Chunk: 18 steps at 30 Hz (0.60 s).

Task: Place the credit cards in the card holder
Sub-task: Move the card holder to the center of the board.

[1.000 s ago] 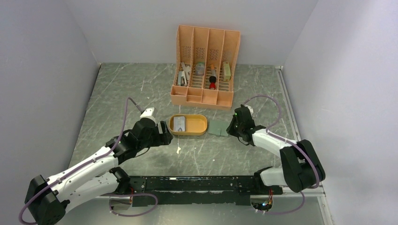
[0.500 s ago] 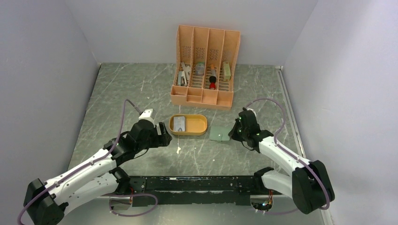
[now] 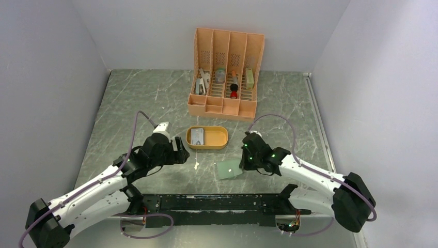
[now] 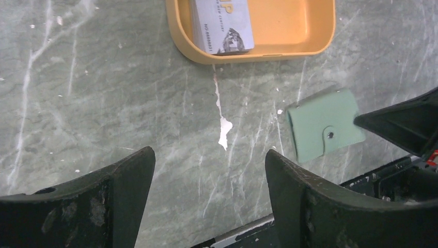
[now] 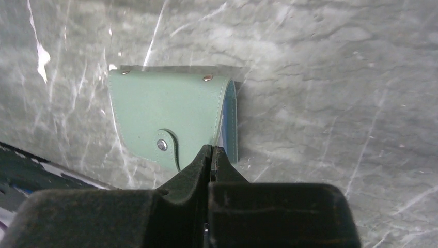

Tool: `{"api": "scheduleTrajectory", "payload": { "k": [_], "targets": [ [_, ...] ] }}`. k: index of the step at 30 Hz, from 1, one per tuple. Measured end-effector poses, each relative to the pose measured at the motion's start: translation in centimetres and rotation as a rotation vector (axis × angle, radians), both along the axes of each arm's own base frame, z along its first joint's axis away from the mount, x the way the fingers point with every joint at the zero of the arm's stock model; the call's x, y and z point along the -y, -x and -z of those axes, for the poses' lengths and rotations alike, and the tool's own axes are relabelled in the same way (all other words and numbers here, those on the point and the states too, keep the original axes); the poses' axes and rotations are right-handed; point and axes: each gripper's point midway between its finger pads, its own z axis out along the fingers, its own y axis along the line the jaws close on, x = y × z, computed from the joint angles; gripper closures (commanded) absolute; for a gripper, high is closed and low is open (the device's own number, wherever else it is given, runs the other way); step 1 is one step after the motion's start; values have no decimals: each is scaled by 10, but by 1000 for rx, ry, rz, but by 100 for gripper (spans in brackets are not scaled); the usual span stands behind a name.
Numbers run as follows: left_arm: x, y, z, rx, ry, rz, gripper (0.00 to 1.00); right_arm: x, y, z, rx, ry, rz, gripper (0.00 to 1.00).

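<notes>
The credit cards [image 3: 197, 136] lie stacked in the left end of the orange oval tray [image 3: 219, 138]; the left wrist view shows the top credit card [image 4: 222, 26] grey-white with print. The card holder [image 3: 228, 169], a pale green snap wallet, lies in front of the tray, to its right. My right gripper [image 3: 243, 164] is shut on its right edge; in the right wrist view the fingertips [image 5: 212, 150] pinch the cover of the card holder [image 5: 165, 116]. My left gripper [image 3: 180, 154] is open and empty left of the tray, over bare table [image 4: 209, 152], with the card holder [image 4: 324, 124] to its right.
A tall orange slotted organizer [image 3: 224, 77] with small items stands behind the tray. A white chip [image 4: 224, 129] marks the table in front of the tray. A black rail [image 3: 217, 202] runs along the near edge. Grey walls enclose the table on three sides.
My right gripper closed and carried the card holder from beside the tray's right end toward the near edge and leftward. The left arm barely shifted.
</notes>
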Motion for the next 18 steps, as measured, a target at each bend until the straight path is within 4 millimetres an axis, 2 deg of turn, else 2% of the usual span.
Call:
{"api": "scheduleTrajectory", "payload": {
  "k": [4,8,14,15,17,18],
  "targets": [
    [7,6,2,-10,24,53,14,-13,12,5,-24,29,-104,100],
    [16,16,3,-19,64,124,13,-36,18,2,-18,54,-246,100],
    [22,23,-2,-16,106,170,12,-71,5,-6,39,82,-395,100],
    [23,24,-3,-15,109,172,11,-74,2,-6,49,88,-406,93],
    [23,24,-3,-15,112,176,11,-81,-4,-7,63,103,-428,58],
    [23,24,-3,-15,113,176,11,-83,-6,-7,66,107,-428,45]
  ]
}}
